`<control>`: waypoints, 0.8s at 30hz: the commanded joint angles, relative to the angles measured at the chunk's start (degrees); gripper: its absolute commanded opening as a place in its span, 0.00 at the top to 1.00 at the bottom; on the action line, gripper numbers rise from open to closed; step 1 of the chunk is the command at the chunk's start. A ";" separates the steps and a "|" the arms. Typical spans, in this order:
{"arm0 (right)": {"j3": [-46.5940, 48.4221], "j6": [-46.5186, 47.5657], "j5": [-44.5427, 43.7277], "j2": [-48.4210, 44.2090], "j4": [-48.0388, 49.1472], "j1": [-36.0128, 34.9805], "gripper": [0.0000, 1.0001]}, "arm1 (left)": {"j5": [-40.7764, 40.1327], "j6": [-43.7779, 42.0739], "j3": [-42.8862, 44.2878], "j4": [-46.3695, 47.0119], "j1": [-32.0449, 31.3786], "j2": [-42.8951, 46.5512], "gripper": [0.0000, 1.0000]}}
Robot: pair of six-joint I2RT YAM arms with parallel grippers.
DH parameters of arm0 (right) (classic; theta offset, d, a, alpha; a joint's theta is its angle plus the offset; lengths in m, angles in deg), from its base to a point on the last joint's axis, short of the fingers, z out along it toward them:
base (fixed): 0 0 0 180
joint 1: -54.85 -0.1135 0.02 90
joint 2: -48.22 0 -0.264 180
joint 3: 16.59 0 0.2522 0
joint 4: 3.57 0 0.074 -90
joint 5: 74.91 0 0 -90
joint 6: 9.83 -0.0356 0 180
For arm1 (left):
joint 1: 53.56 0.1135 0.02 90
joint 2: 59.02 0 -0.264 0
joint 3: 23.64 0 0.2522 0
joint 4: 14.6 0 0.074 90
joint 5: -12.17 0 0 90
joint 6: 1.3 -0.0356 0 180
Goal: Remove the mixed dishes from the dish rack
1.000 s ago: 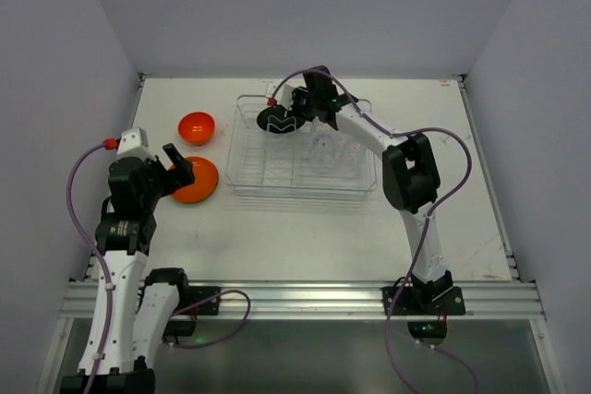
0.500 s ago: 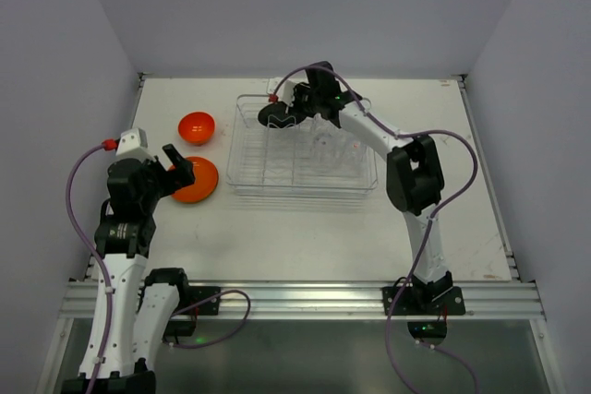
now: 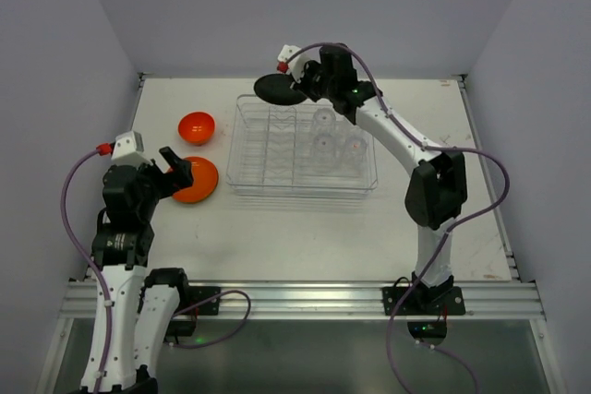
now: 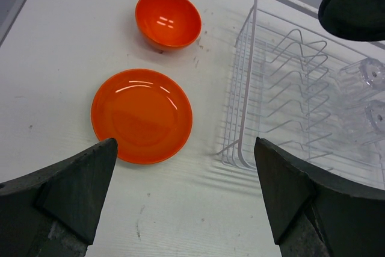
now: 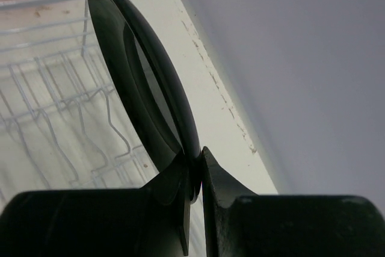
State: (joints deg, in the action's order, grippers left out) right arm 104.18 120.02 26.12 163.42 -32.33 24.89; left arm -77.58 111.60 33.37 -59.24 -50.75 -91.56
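While my right gripper (image 5: 194, 167) is clamped on the rim of the black plate (image 5: 129, 58), up by the far left corner of the dish rack (image 3: 300, 194), I should move slowly and set it flat on the counter (image 3: 305, 237). My left gripper (image 4: 184, 145) hangs wide apart.

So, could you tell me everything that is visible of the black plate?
The black plate is round, shallow and glossy, probably plastic. The right pincer is shut on its rim, and nothing else touches it. It hangs tilted in the air above the far edge of the dish rack, near the left corner.
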 commanded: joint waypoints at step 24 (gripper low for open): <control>-55.93 -81.42 21.14 -50.33 20.89 -0.54 1.00 | 38.96 16.58 -10.46 45.65 -15.10 -4.91 0.00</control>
State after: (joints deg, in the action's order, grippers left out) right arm 49.16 44.51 44.87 116.77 -18.76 24.76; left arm -37.84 128.60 22.44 -16.01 -62.34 -96.02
